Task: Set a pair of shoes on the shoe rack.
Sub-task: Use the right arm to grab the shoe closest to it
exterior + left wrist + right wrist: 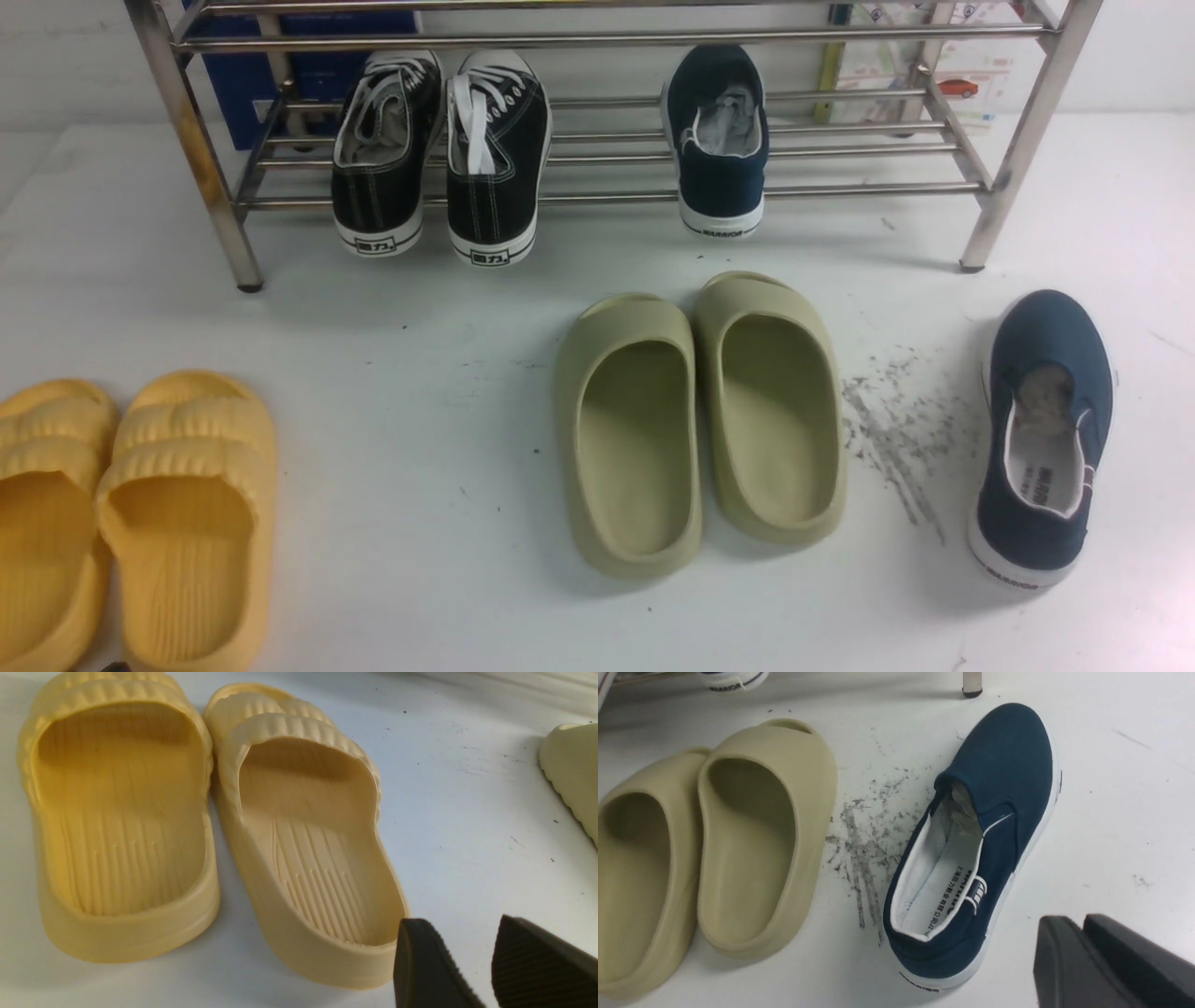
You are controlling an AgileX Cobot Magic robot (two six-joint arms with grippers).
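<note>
One navy-blue slip-on shoe (719, 140) stands on the lower shelf of the silver shoe rack (597, 39), heel toward me. The other navy-blue shoe (1046, 434) lies on the white table at the right; in the right wrist view it (1004, 788) sits just beside my right gripper (1083, 926), which is shut and empty, apart from the shoe's heel. My left gripper (460, 933) is open and empty, hovering beside the heel of a yellow slide (308, 849). Neither gripper shows in the front view.
Black lace-up sneakers (439, 149) sit on the rack's left part. Olive-green slides (700, 420) lie mid-table, left of the blue shoe. Yellow slides (131, 523) lie at the front left. Dark scuff marks (896, 439) lie between the olive slides and the blue shoe.
</note>
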